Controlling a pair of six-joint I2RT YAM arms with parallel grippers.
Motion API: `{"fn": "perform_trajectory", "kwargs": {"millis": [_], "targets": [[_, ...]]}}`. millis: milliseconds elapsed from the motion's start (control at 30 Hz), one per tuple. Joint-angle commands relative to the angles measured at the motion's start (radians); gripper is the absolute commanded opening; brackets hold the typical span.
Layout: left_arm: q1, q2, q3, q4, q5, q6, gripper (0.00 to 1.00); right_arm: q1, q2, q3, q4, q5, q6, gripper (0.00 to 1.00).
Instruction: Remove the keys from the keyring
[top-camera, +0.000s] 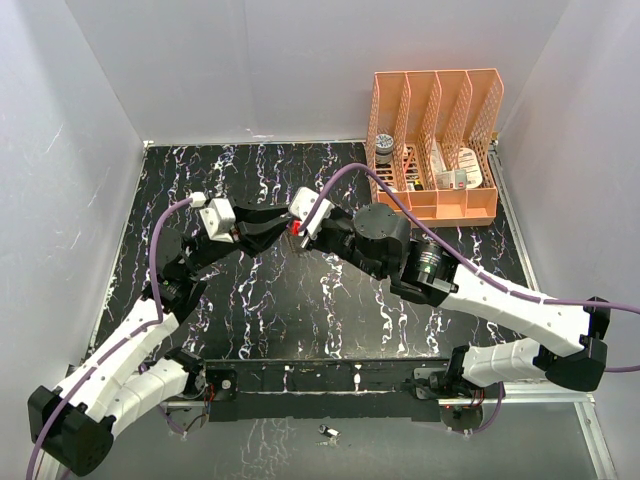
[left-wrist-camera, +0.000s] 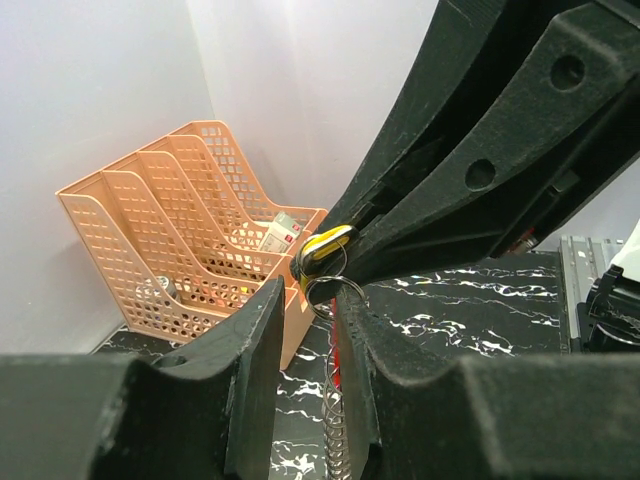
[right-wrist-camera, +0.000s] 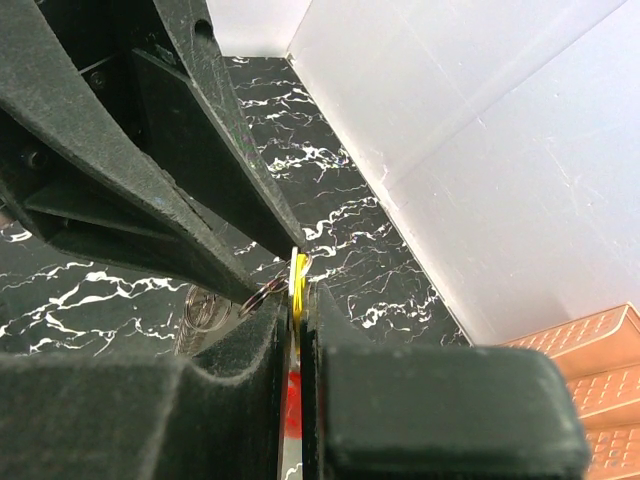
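Note:
My right gripper (top-camera: 301, 224) is shut on the keys (top-camera: 296, 229) above the middle of the table. In the right wrist view its fingers (right-wrist-camera: 330, 330) press a yellow key (right-wrist-camera: 298, 272) and a red key (right-wrist-camera: 292, 395) flat together. The keyring (left-wrist-camera: 345, 440), a pale wire coil with a small round ring (left-wrist-camera: 330, 290) at its top, hangs from the yellow key (left-wrist-camera: 325, 244). My left gripper (top-camera: 276, 228) meets the right one tip to tip. Its jaws stand a narrow gap apart around the coil, which lies against one finger (left-wrist-camera: 365, 340) only. The coil also shows in the right wrist view (right-wrist-camera: 200, 315).
An orange mesh desk organizer (top-camera: 435, 140) with a few small items stands at the back right; it also shows in the left wrist view (left-wrist-camera: 150, 250). A small metal piece (top-camera: 328, 432) lies on the front ledge. White walls close three sides.

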Motion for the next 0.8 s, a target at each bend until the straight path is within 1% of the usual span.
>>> {"fn": "perform_trajectory", "kwargs": {"millis": [0, 567, 767], "targets": [[0.002, 0.006, 0.0, 0.054, 0.03, -0.019, 0.27, -0.001, -0.033, -0.003, 0.088, 0.008, 0.0, 0.0], [0.002, 0.101, -0.006, 0.17, 0.044, -0.07, 0.26, 0.0, -0.023, -0.002, 0.103, -0.04, 0.006, 0.0], [0.002, 0.136, -0.019, 0.253, 0.034, -0.111, 0.26, 0.0, -0.022, 0.003, 0.102, -0.055, 0.01, 0.0]]}}
